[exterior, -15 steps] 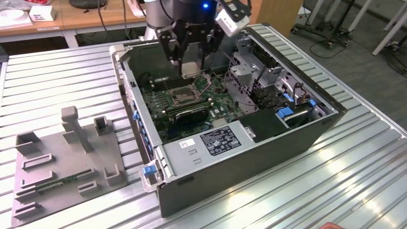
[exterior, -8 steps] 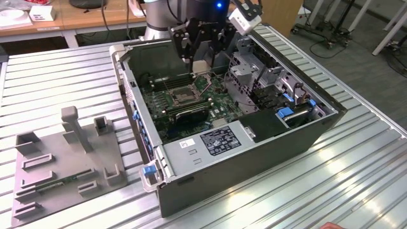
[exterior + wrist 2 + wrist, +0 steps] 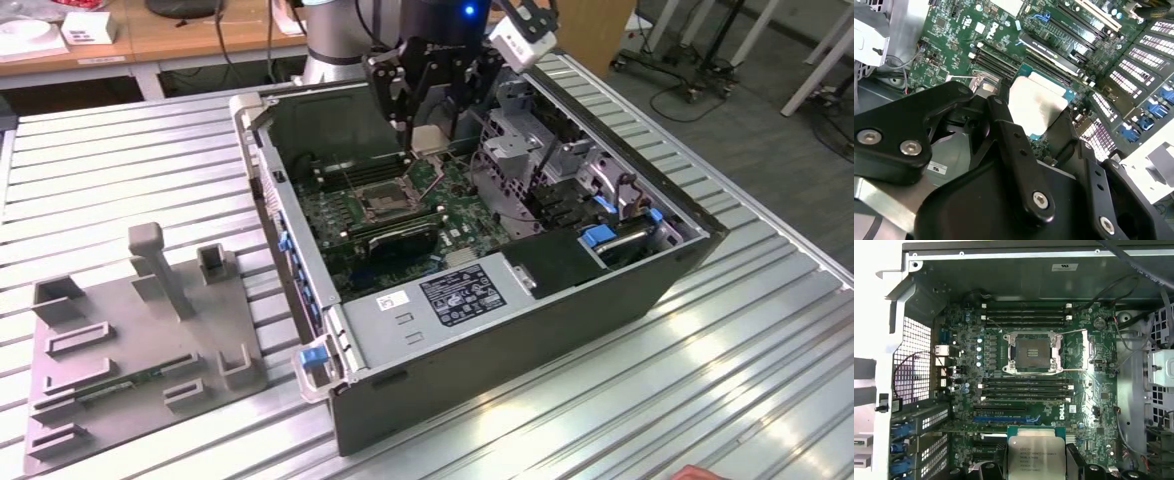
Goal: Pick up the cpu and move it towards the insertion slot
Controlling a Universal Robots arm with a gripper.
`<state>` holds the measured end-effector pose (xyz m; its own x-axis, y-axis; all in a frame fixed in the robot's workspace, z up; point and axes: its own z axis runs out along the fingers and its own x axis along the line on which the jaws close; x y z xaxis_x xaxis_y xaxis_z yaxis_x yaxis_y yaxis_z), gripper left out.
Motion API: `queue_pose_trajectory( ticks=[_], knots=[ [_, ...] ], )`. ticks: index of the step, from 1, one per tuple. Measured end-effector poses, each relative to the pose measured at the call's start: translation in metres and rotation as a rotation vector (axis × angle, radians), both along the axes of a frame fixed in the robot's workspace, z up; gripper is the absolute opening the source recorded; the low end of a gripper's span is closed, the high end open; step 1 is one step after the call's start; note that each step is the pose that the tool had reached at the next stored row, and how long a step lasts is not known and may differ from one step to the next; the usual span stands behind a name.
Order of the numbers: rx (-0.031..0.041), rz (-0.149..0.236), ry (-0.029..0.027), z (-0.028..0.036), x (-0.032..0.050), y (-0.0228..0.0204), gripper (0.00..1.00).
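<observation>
Exterior view: gripper (image 3: 427, 140) grasping cpu (image 3: 427, 139), suspended inside open computer case (image 3: 534, 330) above motherboard (image 3: 400, 225), near insertion slot (image 3: 382, 194). First wrist view: cpu (image 3: 1035, 455) apart from slot (image 3: 1032, 351).

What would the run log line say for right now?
gripper: shut on chip | chip: lifted over board | socket: empty, chip not over it
</observation>
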<state>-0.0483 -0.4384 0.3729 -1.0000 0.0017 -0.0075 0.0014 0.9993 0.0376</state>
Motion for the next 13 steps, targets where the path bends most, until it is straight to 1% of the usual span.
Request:
queue_pose_trajectory(
  ticks=[1,2,5,8,13],
  knots=[
    [-0.0001,0.0,0.0,0.0,0.0001,0.001,0.54],
    [-0.0001,0.0,-0.0001,-0.0001,0.0001,0.0029,0.54],
    [0.0,0.0,0.0,-0.0005,0.0,0.0111,0.54],
    [-0.0001,0.0,0.0,-0.0013,0.0,0.021,0.54],
    [0.0,0.0,0.0,-0.0031,0.0,0.0404,0.54]
  ],
)
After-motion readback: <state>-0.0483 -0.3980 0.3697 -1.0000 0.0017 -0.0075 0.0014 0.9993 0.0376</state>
